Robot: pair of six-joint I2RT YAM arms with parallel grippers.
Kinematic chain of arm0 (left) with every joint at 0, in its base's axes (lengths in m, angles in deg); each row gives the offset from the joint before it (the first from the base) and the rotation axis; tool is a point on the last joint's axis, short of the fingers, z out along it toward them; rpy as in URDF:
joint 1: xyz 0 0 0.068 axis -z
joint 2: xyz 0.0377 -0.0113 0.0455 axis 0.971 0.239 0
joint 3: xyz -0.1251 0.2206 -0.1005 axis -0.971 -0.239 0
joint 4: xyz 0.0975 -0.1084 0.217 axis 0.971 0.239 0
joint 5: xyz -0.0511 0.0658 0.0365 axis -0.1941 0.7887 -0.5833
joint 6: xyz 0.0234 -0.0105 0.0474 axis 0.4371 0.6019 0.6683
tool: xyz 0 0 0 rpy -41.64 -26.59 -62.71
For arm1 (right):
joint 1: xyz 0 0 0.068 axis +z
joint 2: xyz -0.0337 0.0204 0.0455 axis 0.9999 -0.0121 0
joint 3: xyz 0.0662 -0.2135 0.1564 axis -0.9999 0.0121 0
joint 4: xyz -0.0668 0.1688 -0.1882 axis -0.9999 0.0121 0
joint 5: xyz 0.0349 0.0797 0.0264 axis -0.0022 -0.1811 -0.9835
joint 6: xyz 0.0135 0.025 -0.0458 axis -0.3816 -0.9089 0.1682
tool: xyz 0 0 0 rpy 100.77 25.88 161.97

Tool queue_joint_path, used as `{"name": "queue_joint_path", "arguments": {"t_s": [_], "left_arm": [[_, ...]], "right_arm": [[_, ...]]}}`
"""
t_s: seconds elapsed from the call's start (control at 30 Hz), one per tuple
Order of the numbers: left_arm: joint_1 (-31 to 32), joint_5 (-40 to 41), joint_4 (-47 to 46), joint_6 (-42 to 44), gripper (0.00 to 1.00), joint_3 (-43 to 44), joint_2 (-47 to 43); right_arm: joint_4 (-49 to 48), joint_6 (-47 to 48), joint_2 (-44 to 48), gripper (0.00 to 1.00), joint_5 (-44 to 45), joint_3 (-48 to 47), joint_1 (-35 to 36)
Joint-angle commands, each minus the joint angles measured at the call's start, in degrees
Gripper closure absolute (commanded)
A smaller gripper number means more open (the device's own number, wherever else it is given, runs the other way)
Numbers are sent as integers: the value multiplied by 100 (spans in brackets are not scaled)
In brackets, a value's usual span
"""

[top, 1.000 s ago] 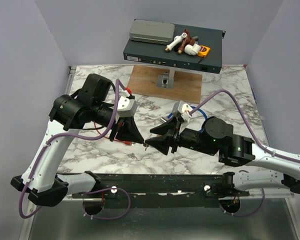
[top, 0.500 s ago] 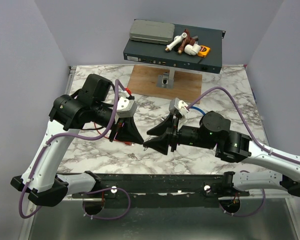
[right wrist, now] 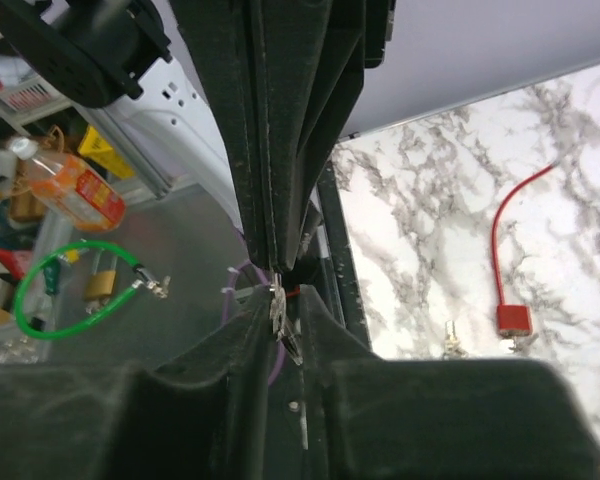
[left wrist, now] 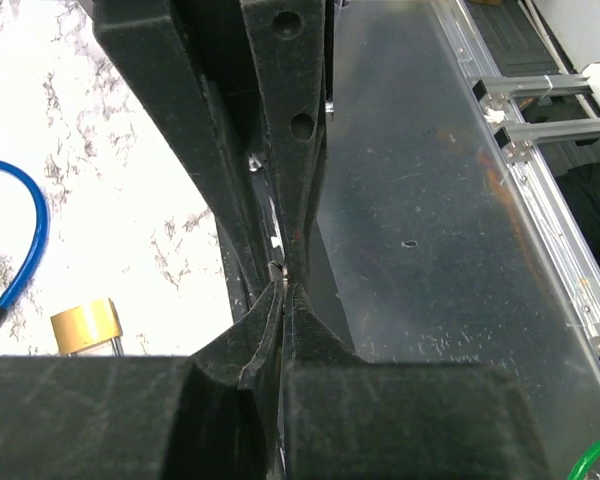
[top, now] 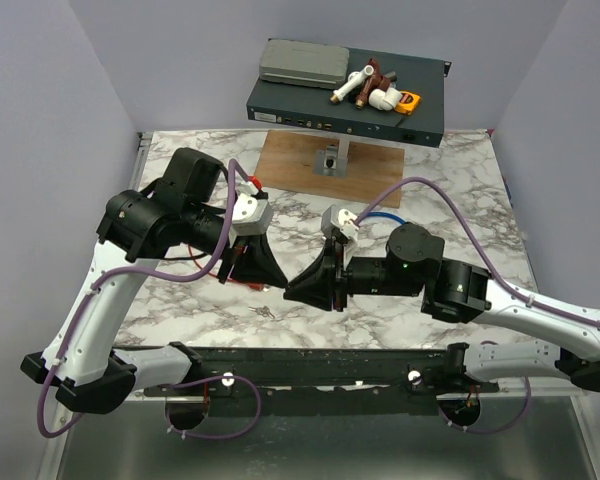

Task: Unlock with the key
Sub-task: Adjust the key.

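Note:
My left gripper (top: pixel 276 283) and right gripper (top: pixel 292 290) meet tip to tip over the front middle of the marble table (top: pixel 460 190). A small metal key (right wrist: pixel 278 308) sits between both pairs of tips. It shows as a glint in the left wrist view (left wrist: pixel 274 268). My left gripper (left wrist: pixel 283 290) is shut on it. My right gripper (right wrist: pixel 290 310) has closed down around it, with only a narrow gap that the key fills. A brass padlock (left wrist: pixel 85 325) on a blue cable (left wrist: pixel 25 245) lies on the table. A red cable lock (right wrist: pixel 510 320) lies there too.
A wooden board (top: pixel 300 170) with a metal fixture (top: pixel 330 160) lies at the back. Behind it, a dark box (top: pixel 420 115) carries a grey case and pipe fittings. A green cable lock (right wrist: pixel 70 290) and a bottle (right wrist: pixel 65 185) lie below the table's front edge.
My right gripper has moved left to the left gripper's tips and gone from half open to closed around the key. The left arm has not moved.

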Motion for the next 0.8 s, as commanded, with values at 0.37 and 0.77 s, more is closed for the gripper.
{"name": "queue_joint_path", "arguments": {"t_s": [0.37,0.77], "left_arm": [[-19,-224,-38,-9,100,3,-114],[-25,-242,-17,10,100,-18,-144]], "right_arm": [[-335,19,237,81,382,137,-36],[-300,202,-20,70,284,-146,-51]]}}
